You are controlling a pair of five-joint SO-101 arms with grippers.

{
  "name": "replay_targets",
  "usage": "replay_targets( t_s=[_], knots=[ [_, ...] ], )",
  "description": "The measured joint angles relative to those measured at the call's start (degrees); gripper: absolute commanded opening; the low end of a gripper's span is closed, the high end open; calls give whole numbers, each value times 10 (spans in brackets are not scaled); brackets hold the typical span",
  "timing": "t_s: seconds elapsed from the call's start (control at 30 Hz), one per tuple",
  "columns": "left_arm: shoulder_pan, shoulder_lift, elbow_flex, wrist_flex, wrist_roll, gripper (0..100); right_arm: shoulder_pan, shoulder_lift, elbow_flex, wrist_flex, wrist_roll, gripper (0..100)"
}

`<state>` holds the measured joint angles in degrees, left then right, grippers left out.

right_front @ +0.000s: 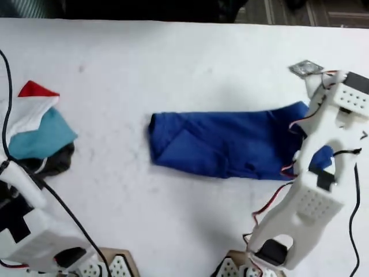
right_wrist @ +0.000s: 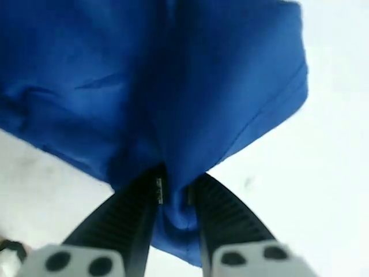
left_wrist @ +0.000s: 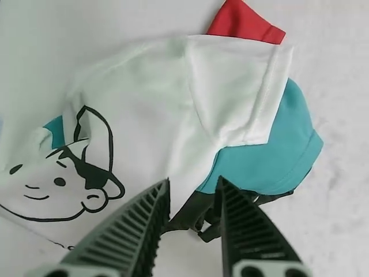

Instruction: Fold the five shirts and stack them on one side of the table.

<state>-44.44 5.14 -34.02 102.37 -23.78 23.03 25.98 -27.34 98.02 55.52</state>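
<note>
Cloth of the blue shirt point(right_front: 225, 144) stretches lengthwise leftward from the right gripper point(right_wrist: 173, 187), which is clamped on its right end; the left gripper point(left_wrist: 193, 193) hangs parted over the far-left pile point(right_front: 40, 135).

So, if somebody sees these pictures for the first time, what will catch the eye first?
First the blue shirt, partly folded, in the middle of the white table, with the right gripper shut on one end of it. Then the pile of shirts at the table's opposite edge: a white shirt with a cartoon face on teal, red and black ones, below the open left gripper.
</note>
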Motion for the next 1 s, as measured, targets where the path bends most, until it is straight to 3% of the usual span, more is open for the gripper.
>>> replay_targets(
  t_s=[0.3,0.6,0.77,1.0],
  knots=[
    [5,0,0,0,56,146,-174,-229,155,4,-100,20],
    [5,0,0,0,80,146,-396,-259,160,-25,-244,20],
    [5,0,0,0,80,146,-462,-240,160,-74,-279,20],
    [5,0,0,0,91,146,-500,-163,160,-107,-285,39]
  ],
)
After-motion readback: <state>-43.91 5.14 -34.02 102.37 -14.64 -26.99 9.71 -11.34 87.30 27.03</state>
